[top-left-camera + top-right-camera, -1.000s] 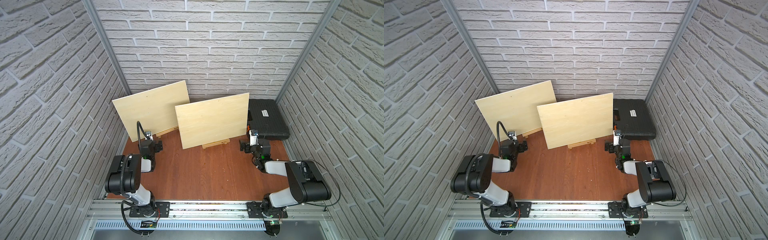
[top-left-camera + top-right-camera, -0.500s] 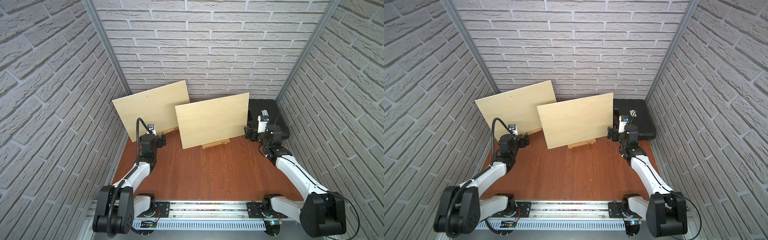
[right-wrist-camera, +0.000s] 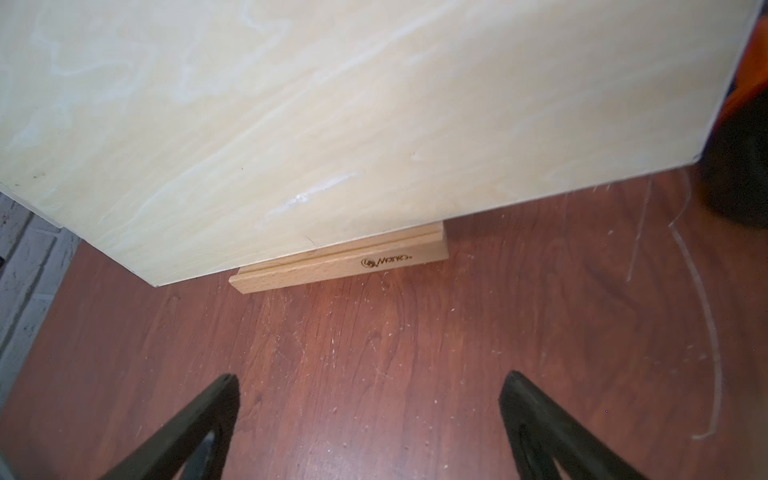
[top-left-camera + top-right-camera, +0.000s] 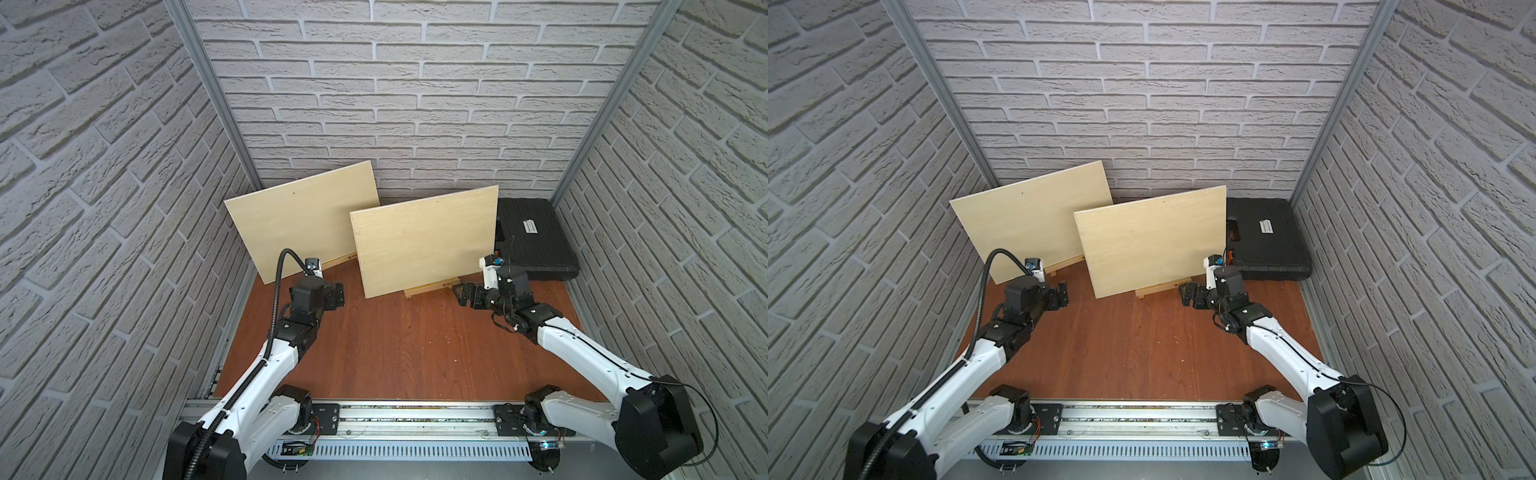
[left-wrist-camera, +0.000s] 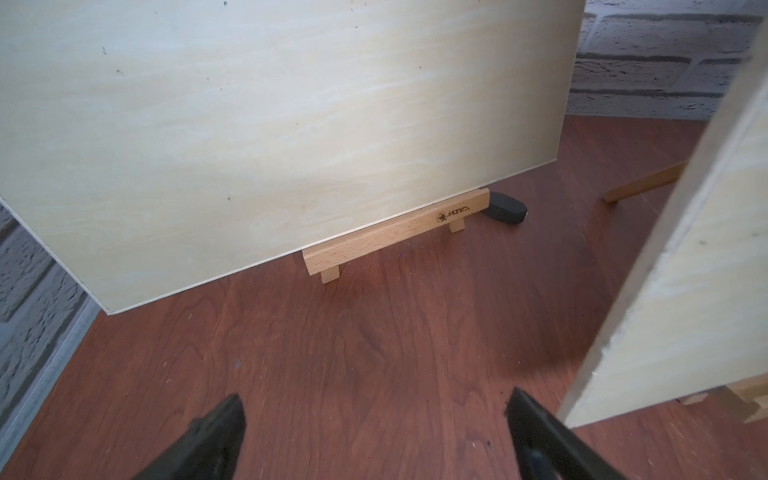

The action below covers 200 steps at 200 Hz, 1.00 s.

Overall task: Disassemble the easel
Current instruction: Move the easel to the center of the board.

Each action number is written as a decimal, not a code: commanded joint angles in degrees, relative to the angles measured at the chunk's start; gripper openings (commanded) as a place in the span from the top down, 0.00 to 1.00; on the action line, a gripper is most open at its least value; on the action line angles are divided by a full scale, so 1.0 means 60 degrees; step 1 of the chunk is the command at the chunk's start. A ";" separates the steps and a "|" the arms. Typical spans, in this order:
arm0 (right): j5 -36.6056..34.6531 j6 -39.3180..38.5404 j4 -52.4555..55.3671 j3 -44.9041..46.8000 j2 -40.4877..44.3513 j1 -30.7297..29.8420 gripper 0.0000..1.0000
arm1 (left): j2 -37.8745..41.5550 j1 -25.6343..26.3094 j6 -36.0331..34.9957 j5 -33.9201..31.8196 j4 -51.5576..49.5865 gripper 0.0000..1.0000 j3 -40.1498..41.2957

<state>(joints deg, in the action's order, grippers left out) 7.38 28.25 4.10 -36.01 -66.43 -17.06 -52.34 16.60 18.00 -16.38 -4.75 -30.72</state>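
Easel L (image 5: pixel 395 232), easel R (image 3: pixel 340 262): each w/ board (image 4: pixel 424 241). Case (image 4: pixel 536 237) shut, beside R. I see L gripper (image 5: pixel 374 397), R gripper (image 3: pixel 370 376) jaws apart, empty.

Left board (image 4: pixel 303 220) and right board (image 4: pixel 424 241): pale cream plywood with faint wavy grain, and the left one carries small dark specks. Left easel ledge (image 5: pixel 395 232) and right easel ledge (image 3: pixel 340 264): light honey wood, each with a dark brand mark. Tabletop (image 4: pixel 407 340): reddish-brown wood grain with pale scratches. Case (image 4: pixel 536 245): black with a white label. Walls (image 4: pixel 415 104): whitish-grey brick pattern. Left pincer (image 5: pixel 374 399) and right pincer (image 3: pixel 370 378): black.
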 commanded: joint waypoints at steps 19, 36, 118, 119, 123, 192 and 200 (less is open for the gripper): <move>-0.0365 0.2591 -0.2967 0.0742 -0.0973 -0.0232 0.00 | -0.0014 0.0332 0.0311 -0.0236 -0.0601 0.02 -0.0148; -0.0395 0.3444 -0.4199 0.1007 -0.1549 -0.0252 0.01 | -0.0040 0.0443 0.0325 -0.0245 -0.0560 0.02 -0.0117; -0.0929 0.5922 -0.7596 0.1107 -0.4161 -0.0437 0.22 | 0.0139 0.0547 0.0423 -0.0258 -0.0378 0.02 0.0044; -0.0933 0.5924 -0.7618 0.1101 -0.4183 -0.0445 0.23 | 0.0146 0.0545 0.0426 -0.0258 -0.0371 0.02 0.0040; -0.0925 0.5940 -0.7709 0.1084 -0.4268 -0.0449 0.25 | 0.0153 0.0557 0.0427 -0.0258 -0.0376 0.02 0.0049; -0.0981 0.6382 -0.9322 0.0843 -0.5566 -0.0469 0.39 | 0.0059 0.0720 0.0223 -0.0352 -0.0495 0.02 -0.0095; -0.0978 0.6449 -0.9556 0.0806 -0.5710 -0.0468 0.42 | 0.0054 0.0732 0.0215 -0.0360 -0.0501 0.02 -0.0095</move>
<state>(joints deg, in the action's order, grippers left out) 2.44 64.88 -44.93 -30.02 -98.80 -19.42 -52.18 20.49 20.14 -17.63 -7.84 -30.72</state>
